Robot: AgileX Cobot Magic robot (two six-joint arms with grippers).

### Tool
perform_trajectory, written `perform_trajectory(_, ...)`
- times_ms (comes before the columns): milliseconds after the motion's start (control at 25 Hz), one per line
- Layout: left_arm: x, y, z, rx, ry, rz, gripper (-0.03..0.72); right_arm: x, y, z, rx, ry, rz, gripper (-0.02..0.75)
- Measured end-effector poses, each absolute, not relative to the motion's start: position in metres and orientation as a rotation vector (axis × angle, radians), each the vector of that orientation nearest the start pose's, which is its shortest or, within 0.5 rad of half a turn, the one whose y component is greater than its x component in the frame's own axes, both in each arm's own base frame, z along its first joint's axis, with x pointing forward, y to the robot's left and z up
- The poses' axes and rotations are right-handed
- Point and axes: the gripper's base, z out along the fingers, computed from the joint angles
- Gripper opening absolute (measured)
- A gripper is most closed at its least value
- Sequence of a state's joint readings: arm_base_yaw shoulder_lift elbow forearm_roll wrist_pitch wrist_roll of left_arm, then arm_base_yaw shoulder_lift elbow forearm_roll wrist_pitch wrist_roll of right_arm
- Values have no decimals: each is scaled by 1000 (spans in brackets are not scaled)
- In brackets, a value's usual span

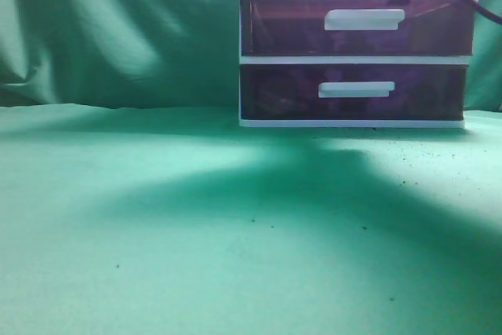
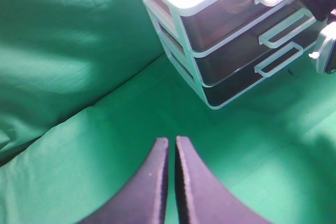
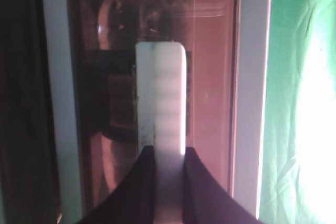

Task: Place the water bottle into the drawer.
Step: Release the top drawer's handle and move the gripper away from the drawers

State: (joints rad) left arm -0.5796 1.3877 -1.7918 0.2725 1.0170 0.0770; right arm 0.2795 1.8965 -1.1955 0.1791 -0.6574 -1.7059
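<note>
Right dark claw [image 3: 169, 182] gripped the white plastic handle [image 3: 160, 129] of the translucent reddish-pink drawer [image 3: 210, 77], one finger on each side. Clear plastic water bottle [image 3: 126, 66] showed blurred behind the front. Green cloth [image 3: 304, 103] alongside.

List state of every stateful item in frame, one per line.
top drawer: looks shut, flush in the frame
white handle: between right gripper fingers
water bottle: inside top drawer, seen through the front
middle drawer: shut
bottom drawer: shut
right gripper: shut on white handle
left gripper: shut, empty, above the cloth
</note>
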Motion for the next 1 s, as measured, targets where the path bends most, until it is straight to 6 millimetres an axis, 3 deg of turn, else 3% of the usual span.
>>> perform_trajectory(360, 241, -133, 502, 675, 1948, 26, 0, 421, 111, 254, -1232, 1076, -1071, 90)
perform_trajectory(640, 242, -132, 503, 673, 1947, 30, 0, 422, 111, 251, -1213, 1104, -1051, 385)
perform_trajectory(800, 242, -132, 503, 665, 1945, 38, 0, 418, 122, 258, -1140, 1054, -1062, 380)
perform_trajectory(840, 242, -131, 503, 661, 1946, 40, 0, 417, 125, 259, -1125, 1043, -1062, 422)
perform_trajectory(1000, 242, -131, 503, 650, 1950, 40, 0, 415, 128, 260, -1081, 1070, -1051, 406)
